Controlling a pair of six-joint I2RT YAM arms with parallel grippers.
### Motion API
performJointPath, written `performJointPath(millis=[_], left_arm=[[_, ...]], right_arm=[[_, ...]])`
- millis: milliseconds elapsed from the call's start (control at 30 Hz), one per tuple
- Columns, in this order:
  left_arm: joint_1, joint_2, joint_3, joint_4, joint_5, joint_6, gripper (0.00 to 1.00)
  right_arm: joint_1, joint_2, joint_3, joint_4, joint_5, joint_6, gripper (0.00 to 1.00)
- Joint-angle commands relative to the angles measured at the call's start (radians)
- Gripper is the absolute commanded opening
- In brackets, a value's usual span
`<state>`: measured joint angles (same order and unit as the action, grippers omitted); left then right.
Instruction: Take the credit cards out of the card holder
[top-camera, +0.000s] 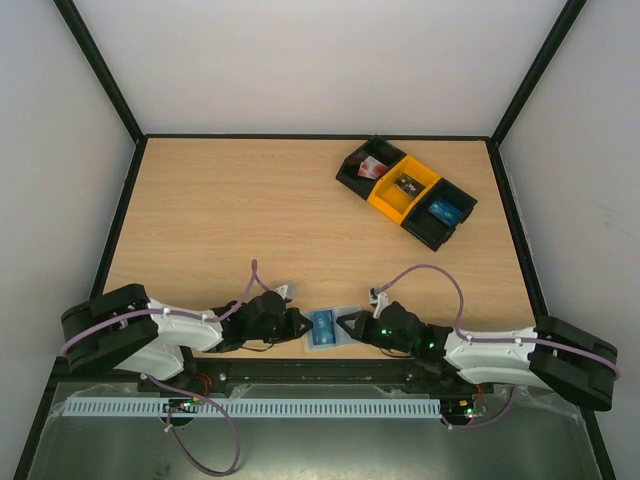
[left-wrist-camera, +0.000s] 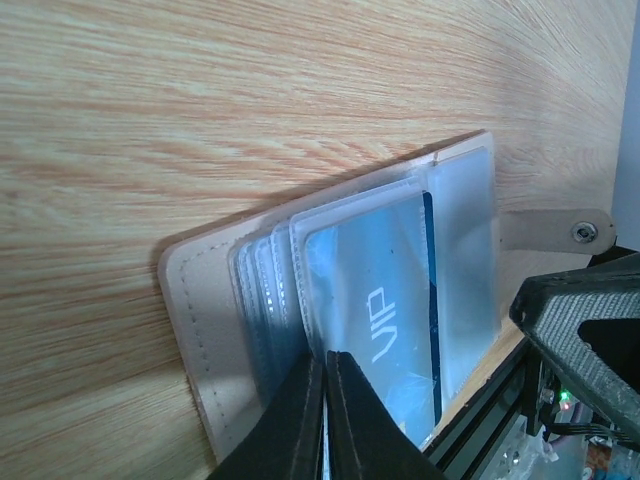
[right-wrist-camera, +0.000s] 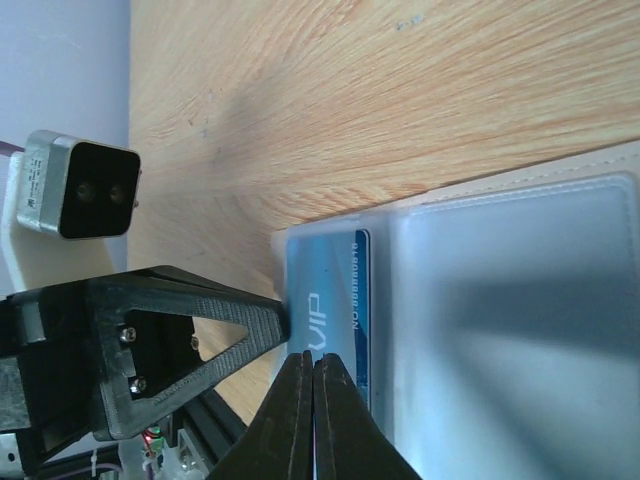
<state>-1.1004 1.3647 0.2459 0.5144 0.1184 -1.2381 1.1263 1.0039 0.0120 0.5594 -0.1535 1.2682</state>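
While the holder (left-wrist-camera: 200, 300) lies flat on the surface (left-wrist-camera: 250, 90) directly between the two sets of jaws, each set closes on it from an opposite edge. This looks like a brace-and-pull arrangement, one side anchoring the sleeve so the other can draw the contents.

1. Holder. Pale stitched backing with rounded corners. Several overlapping translucent blue-grey pockets, glossy and soft-looking, are fanned towards the left jaws. The strap tab (left-wrist-camera: 555, 232), with its metal snap (left-wrist-camera: 584, 232), lies unfastened on the side nearer the right jaws.

2. Card (left-wrist-camera: 385, 300). Thin, stiff and bright blue, lettered "VIP", with a line of small print along one edge. It is seated in the frontmost pocket, just ahead of the left jaws' tips and right at the tips of the right jaws. It is not yet out.

3. Left jaws. Black, pressed together with only a hairline between them. The tips overlap the holder's near edge and appear to nip the pocket layers, probably as the anchor.

4. Right jaws. Black, pressed together, with the tips meeting the card's end. Whether they trap card, pocket film or nothing cannot be told.

5. Bins (top-camera: 407, 192). A row of black, yellow and black, well beyond both sets of jaws. A small blue item, probably a second card (top-camera: 444, 210), lies in the end black bin, which is likely the destination.

Handling note: the film is slick and floppy, so the card may drag the holder along if the anchor slips.
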Motion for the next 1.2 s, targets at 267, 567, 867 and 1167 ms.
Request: performJointPath(millis=[267, 567, 867, 1167], left_arm=[[-0.006, -0.063, 0.043, -0.106, -0.004, 0.004, 0.28], [-0.006, -0.082, 0.047, -0.124, -0.029, 0.0, 0.34], [-0.013, -0.005, 0.04, -0.04, 0.004, -0.001, 0.22], [-0.021, 0.061, 0.029, -0.018, 0.001, -0.017, 0.03]], right_arm=[[0.006, 0.067, 0.008, 0.01, -0.009, 0.011, 0.13], [0.006, 0.146, 0.014, 0.098, -0.041, 0.019, 0.13], [0.006, 0.188, 0.019, 0.127, -0.045, 0.016, 0.13], [0.007, 0.226, 0.014, 0.174, -0.057, 0.02, 0.12]])
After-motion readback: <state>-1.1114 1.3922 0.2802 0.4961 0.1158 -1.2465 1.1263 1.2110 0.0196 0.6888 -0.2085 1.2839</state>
